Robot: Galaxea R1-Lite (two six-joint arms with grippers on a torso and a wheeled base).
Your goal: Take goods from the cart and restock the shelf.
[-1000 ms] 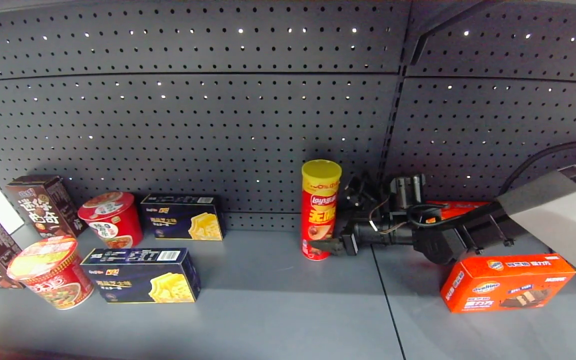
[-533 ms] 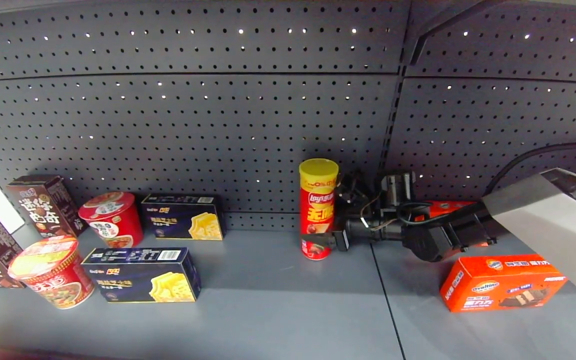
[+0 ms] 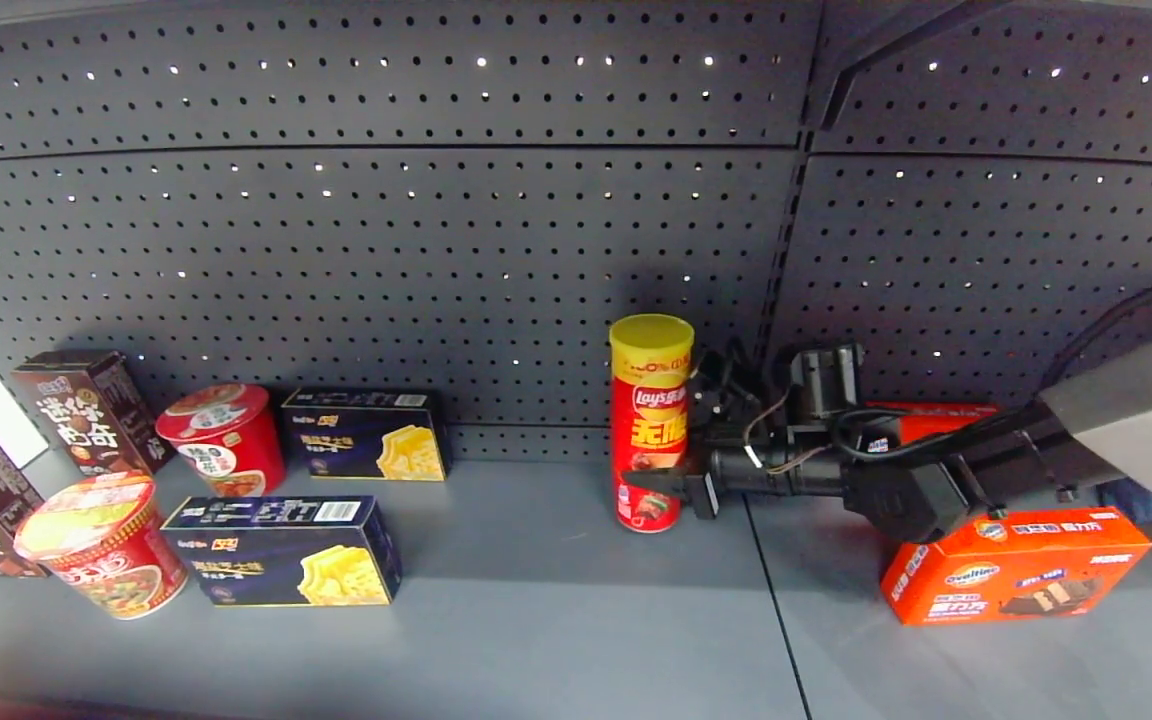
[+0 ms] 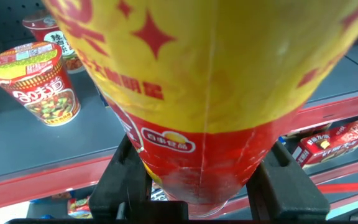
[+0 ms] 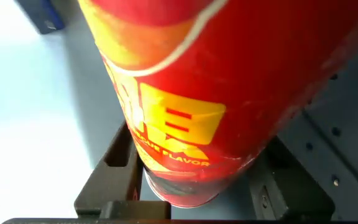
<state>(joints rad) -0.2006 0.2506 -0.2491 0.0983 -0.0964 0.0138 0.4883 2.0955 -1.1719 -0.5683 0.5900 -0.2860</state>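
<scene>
Evidently the right gripper (image 3: 654, 478) is starting to move a can already on the shelf. Its two fingers are closed on the lower body of the chips can (image 3: 648, 425), one on the near side and the other hidden behind it. The can stands upright, far back on the shelf (image 3: 556, 600), close to the pegboard (image 3: 386, 250) and just left of the seam between the two deck panels. A low grip suits this job, since it keeps the tall, narrow tube steady as it is moved. Whether the base still bears weight cannot be told from here. The right wrist view shows the same can (image 5: 185, 81) filling the gap between the fingers, so the grasp looks firm. The spot is open ground, with the navy boxes (image 3: 286, 550) and cup noodles (image 3: 101, 545) grouped well to the left and the orange box (image 3: 1016, 565) to the right. Meanwhile the left gripper (image 4: 197, 186) is clamped around a yellow-and-red container (image 4: 210, 74), held out off the shelf's near edge with a cup noodle (image 4: 36, 84) beyond it. That container is probably the next item to stock, kept clear until the right arm has finished. Releasing too early risks toppling the tall can.
</scene>
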